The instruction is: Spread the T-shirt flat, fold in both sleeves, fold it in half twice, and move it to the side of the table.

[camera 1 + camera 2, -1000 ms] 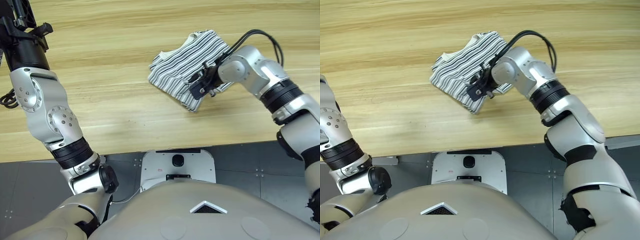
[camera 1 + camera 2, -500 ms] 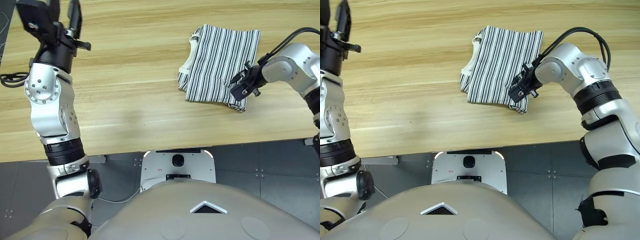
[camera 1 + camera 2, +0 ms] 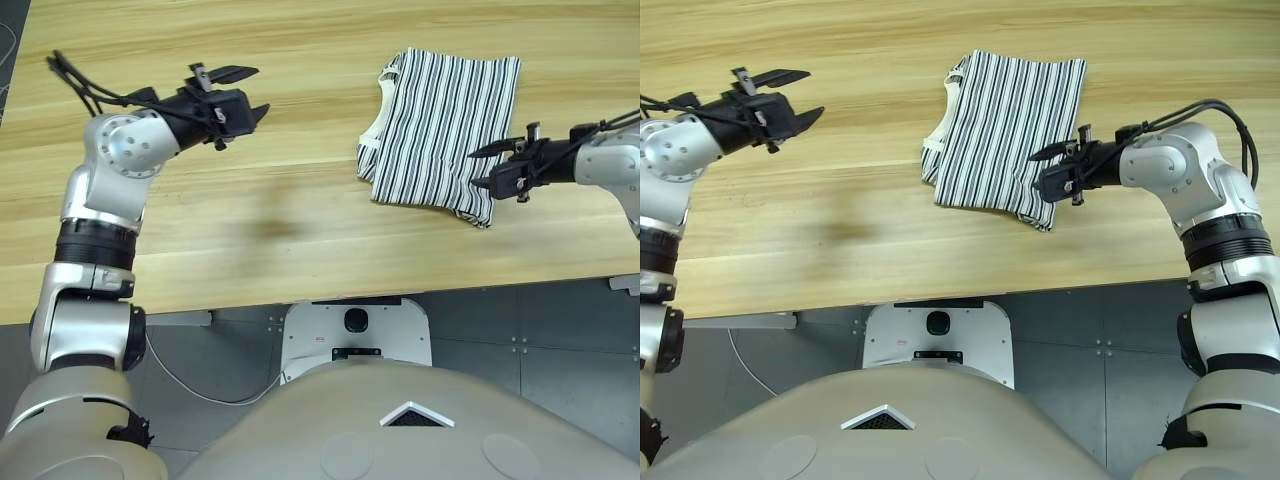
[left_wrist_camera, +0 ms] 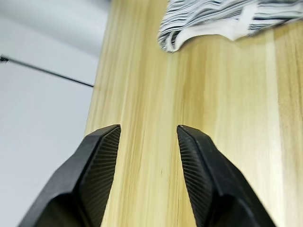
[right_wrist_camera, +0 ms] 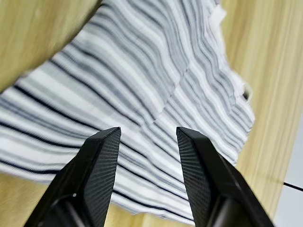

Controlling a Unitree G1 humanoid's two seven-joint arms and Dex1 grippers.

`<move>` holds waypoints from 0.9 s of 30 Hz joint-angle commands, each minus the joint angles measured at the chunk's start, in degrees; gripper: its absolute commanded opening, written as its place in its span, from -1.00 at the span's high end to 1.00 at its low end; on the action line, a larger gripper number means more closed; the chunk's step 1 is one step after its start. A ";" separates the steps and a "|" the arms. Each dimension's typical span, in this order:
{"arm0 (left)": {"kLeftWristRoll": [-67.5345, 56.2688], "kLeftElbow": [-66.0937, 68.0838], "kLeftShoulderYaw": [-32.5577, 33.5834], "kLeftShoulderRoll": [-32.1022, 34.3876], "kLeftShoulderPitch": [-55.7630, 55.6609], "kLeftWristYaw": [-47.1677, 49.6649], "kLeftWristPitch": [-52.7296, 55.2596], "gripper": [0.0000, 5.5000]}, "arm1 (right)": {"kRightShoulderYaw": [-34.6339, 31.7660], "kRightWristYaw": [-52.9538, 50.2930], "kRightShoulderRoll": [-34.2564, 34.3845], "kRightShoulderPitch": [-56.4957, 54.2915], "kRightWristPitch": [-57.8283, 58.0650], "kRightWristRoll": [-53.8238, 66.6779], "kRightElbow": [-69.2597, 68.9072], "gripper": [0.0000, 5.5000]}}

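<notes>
The striped T-shirt (image 3: 440, 125) lies folded into a compact rectangle on the right half of the wooden table (image 3: 300, 220), its white collar toward the left. My right gripper (image 3: 477, 168) is open at the shirt's near right corner, holding nothing. In the right wrist view the striped T-shirt (image 5: 156, 71) lies just beyond the open right gripper (image 5: 148, 130). My left gripper (image 3: 245, 92) hovers open over bare wood well to the left of the shirt and points toward it. The left wrist view looks past the left gripper (image 4: 149, 128) to the T-shirt's collar edge (image 4: 213, 16) farther off.
The table's near edge (image 3: 320, 290) runs across in front of me, with grey floor below it. A whitish cable (image 3: 5, 40) lies off the table's far left corner. Bare wood (image 3: 300, 190) stretches between my left gripper and the shirt.
The shirt slid to the right in my right gripper, which has since opened and let it go. My left arm swung down from upright and now points across the table at the shirt.
</notes>
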 commanded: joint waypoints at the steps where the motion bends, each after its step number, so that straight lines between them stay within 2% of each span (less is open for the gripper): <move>1: 12.46 13.54 -8.87 -4.74 -9.95 8.71 -11.86 -0.04 | -3.32 -4.30 -4.34 3.46 -6.59 0.39 3.52 0.08; 4: 19.55 23.75 -14.93 -8.68 -16.32 14.22 -19.35 -0.24 | -6.13 -8.03 -7.07 5.45 -12.46 1.27 5.78 -0.15; 8: 24.25 32.58 -19.94 -12.75 -20.03 18.34 -24.03 -0.46 | -8.35 -9.94 -8.99 4.18 -17.64 1.50 6.94 -0.41; 13: 31.93 37.16 -26.68 -14.90 -21.24 25.77 -25.51 -0.72 | -7.80 -25.45 -9.13 3.15 -25.98 -15.84 8.28 -0.72; 20: 39.05 39.72 -34.40 -16.61 -22.70 38.02 -25.14 -0.74 | 0.02 -48.91 -7.99 1.20 -27.16 -39.13 8.34 -0.74; 27: 42.56 40.61 -39.26 -19.16 -23.95 47.42 -24.03 -0.74 | 7.59 -61.95 -5.07 -1.22 -24.99 -47.54 11.12 -0.74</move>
